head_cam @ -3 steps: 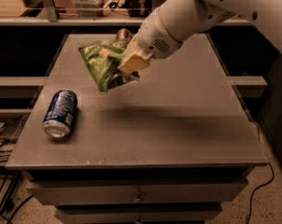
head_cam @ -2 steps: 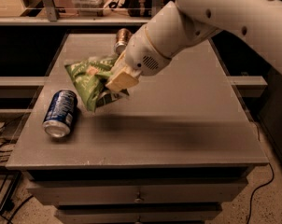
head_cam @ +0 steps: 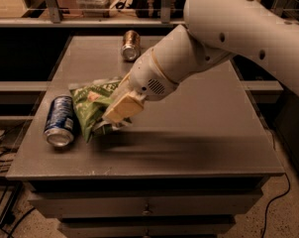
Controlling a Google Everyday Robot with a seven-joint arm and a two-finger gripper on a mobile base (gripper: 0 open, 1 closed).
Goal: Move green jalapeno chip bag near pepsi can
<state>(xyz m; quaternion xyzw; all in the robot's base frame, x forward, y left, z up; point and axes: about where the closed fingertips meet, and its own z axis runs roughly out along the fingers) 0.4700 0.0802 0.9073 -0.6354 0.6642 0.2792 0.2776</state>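
The green jalapeno chip bag [head_cam: 92, 105] is a crinkly green bag released by my gripper [head_cam: 117, 113], on the left part of the grey table [head_cam: 199, 133]. The gripper's tan fingers are opening at the bag's right side. The pepsi can [head_cam: 59, 120], blue with white markings, lies on its side at the table's left edge, silver end toward the front. The bag's left edge is right beside the can, touching or nearly touching it.
A brownish-gold can [head_cam: 130, 44] with a silver top lies at the back of the table. My white arm [head_cam: 228, 38] reaches in from the upper right over the table. Shelving runs behind the table, and cables lie on the floor at the left.
My gripper has carried the bag down and to the left, from mid-air over the table's middle to right beside the pepsi can. The pepsi can has shifted slightly left; the other can has not moved.
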